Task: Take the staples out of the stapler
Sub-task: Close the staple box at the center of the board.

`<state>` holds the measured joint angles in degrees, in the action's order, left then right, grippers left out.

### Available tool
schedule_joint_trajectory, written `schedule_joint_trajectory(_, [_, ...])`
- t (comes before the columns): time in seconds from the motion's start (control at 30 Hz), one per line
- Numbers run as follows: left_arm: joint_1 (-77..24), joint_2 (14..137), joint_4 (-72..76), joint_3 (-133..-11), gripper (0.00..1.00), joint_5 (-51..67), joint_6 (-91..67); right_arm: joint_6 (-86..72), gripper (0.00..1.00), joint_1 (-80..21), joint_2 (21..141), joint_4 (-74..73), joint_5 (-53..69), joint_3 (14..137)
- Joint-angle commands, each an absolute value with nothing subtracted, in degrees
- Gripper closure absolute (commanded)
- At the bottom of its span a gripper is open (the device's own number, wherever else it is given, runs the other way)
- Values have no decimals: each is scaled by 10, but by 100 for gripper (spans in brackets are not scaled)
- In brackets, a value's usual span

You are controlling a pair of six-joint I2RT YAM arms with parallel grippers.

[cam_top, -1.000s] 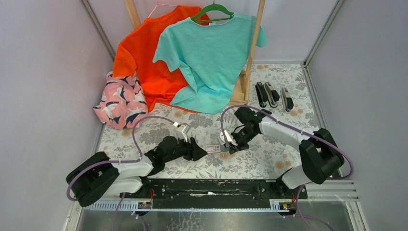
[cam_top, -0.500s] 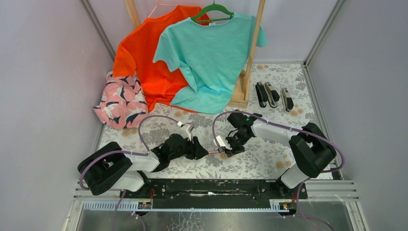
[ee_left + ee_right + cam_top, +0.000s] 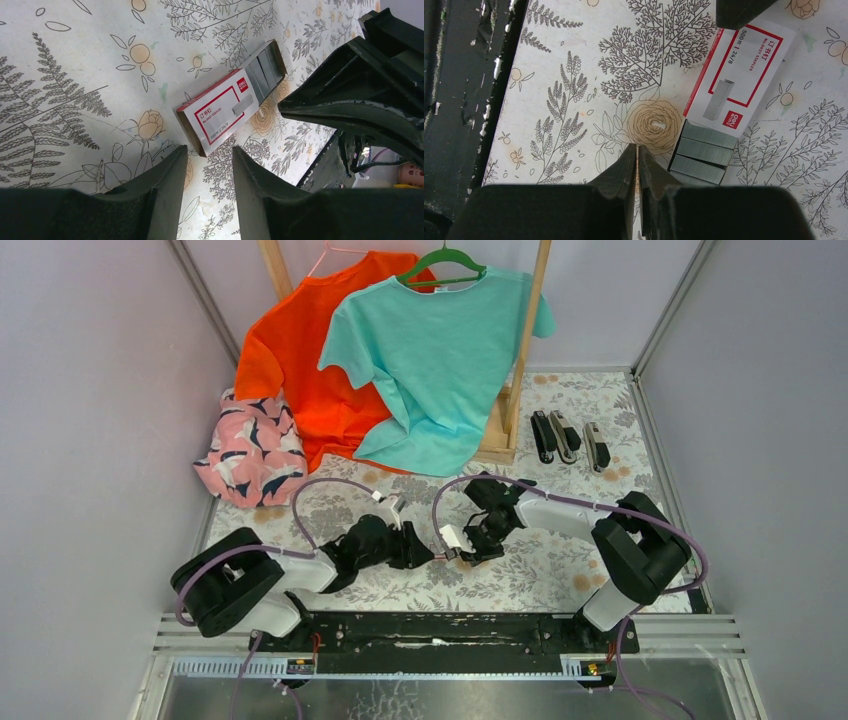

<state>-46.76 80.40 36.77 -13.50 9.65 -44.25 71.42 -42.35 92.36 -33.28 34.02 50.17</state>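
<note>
Three black staplers [image 3: 565, 437] lie side by side at the table's back right, far from both arms. A small white-and-red staple box [image 3: 223, 114] lies flat on the flowered cloth, its drawer pulled out with grey blocks of staples [image 3: 265, 70] in it. My left gripper [image 3: 209, 150] hovers just short of the box's closed end, open, with nothing between the fingers. My right gripper [image 3: 637, 148] is shut and empty, its tip just beside the staples [image 3: 703, 151] in the drawer. In the top view the two grippers [image 3: 425, 548] [image 3: 458, 545] nearly meet at the table's middle.
A wooden rack [image 3: 525, 350] at the back holds an orange shirt [image 3: 300, 370] and a teal shirt [image 3: 440, 350]. A pink patterned cloth [image 3: 250, 450] lies bunched at the left. A black rail [image 3: 440, 625] runs along the near edge.
My right gripper has moved down toward the table. The left jaws have narrowed. The left arm has drawn in a little to the right.
</note>
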Motion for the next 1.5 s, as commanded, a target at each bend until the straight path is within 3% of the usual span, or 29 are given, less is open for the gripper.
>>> schedule_joint_trajectory(0.0, [-464,822,384,-146,55,95,-447,694,89,-434,929,-320,327,502])
schedule_joint_trajectory(0.8, [-466,865,411,-154,58,98,-458,616,88,-432,922,-268,255,510])
schedule_joint_trajectory(1.03, [-465,813,398,-136,57,83,-451,696,88,-420,868,-373,363,530])
schedule_joint_trajectory(1.47, [-466,762,378,-126,62,100,-437,774,88,-378,809,-366,479,479])
